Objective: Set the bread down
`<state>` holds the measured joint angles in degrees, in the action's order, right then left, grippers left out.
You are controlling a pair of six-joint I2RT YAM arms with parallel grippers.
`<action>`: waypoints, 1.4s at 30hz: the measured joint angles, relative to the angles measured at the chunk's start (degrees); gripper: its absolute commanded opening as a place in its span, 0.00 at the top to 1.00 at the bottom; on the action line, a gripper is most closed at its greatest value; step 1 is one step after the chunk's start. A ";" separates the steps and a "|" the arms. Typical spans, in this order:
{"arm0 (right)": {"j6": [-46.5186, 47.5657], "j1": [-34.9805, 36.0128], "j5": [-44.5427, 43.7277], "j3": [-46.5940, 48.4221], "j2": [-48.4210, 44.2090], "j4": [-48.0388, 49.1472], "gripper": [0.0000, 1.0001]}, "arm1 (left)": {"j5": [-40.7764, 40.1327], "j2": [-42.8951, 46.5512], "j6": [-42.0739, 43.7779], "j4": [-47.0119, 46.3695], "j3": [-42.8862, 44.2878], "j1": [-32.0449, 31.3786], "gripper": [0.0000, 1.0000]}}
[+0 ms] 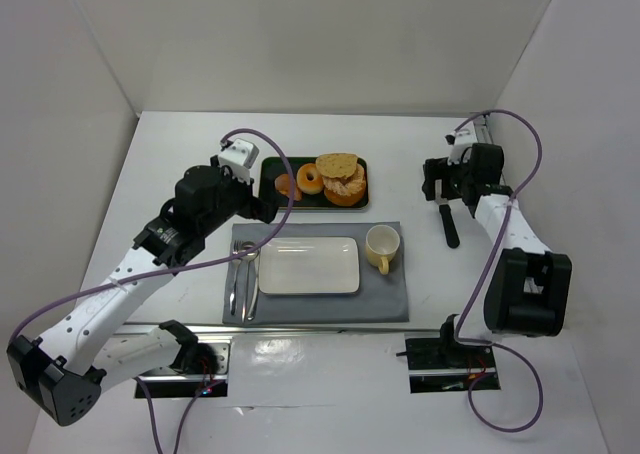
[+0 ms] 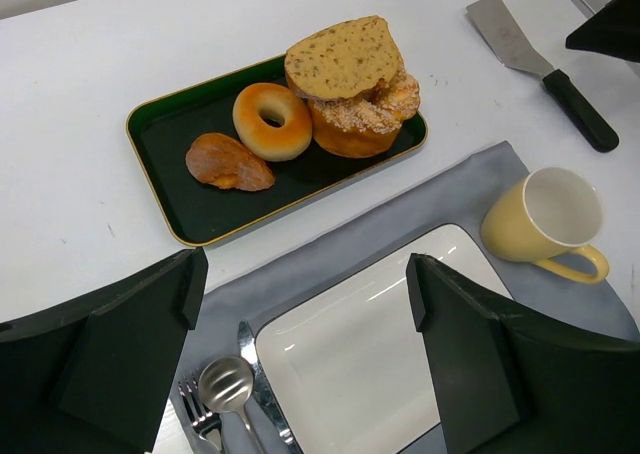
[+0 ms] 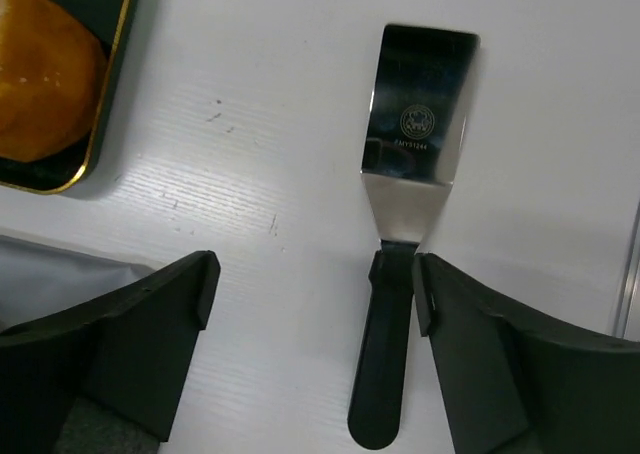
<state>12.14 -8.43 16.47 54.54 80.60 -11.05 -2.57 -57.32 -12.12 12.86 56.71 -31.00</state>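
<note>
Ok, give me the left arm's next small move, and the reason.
Probably ease the left hand forward and down over the bread: the hand is open and empty, and the bread lies untouched on the tray, beside the donut.

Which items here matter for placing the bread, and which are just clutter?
Job: bread, its green tray, white plate (likely target), spatula under open right gripper.
Lying about: donut, loaf slices, cup, cutlery.

Bright, even light; soft shadows.
</note>
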 measured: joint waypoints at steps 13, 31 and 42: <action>2.84 0.00 -6.60 0.37 10.60 -2.19 0.32 | -0.20 0.11 0.00 -0.15 -0.11 -0.04 0.00; 3.21 -0.50 -11.96 0.46 13.16 -3.13 0.36 | -0.17 0.22 0.00 -0.52 -0.17 -0.04 0.00; 3.17 -0.50 -13.07 1.31 16.44 -3.17 0.39 | -0.20 0.22 0.00 -0.72 -0.72 -0.04 0.00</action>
<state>15.31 -8.93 3.40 55.86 97.03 -14.22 -2.76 -57.10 -12.12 12.14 55.99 -31.05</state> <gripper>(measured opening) 0.622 1.000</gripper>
